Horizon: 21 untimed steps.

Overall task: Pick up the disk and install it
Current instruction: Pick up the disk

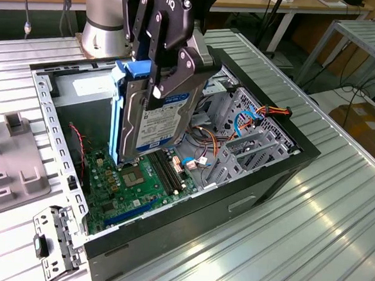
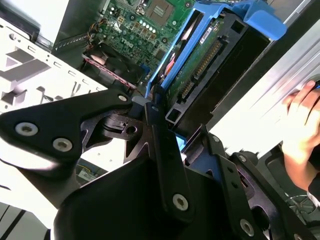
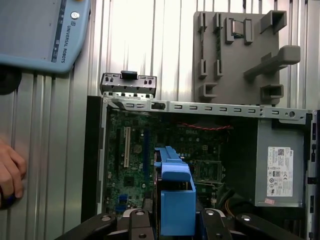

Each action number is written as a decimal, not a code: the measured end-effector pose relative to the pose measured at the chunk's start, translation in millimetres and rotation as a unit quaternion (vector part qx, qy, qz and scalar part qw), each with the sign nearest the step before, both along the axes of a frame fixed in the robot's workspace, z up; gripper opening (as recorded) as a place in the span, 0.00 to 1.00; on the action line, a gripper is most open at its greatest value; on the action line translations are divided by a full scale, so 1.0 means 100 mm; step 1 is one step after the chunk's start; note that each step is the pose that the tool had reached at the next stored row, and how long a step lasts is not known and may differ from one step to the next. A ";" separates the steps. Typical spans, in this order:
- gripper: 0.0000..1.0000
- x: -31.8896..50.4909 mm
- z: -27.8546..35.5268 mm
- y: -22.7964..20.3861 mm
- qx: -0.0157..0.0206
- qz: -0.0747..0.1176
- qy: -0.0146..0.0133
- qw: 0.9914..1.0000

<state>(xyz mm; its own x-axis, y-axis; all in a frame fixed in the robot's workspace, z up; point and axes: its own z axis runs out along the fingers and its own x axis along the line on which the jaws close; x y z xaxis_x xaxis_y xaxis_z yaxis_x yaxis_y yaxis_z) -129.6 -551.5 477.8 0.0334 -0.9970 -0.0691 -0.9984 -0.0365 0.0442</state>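
disk lifted, not yet installed

the gripper (image 1: 154,88) has its fingers clamped on the disk (image 1: 160,122), which hangs on edge over the motherboard (image 1: 123,181) of the open computer case (image 1: 255,184). the pick-up looks done. the install remains, since the disk sits in no bay of the case.
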 end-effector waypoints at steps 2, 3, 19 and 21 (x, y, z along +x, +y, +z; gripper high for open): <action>0.37 0.001 0.000 -0.010 0.000 0.000 0.000 1.000; 0.37 0.002 0.000 -0.015 0.000 0.000 0.000 1.000; 0.37 0.009 -0.004 -0.101 0.000 0.000 0.000 1.000; 0.37 0.009 -0.004 -0.109 0.000 0.000 0.000 1.000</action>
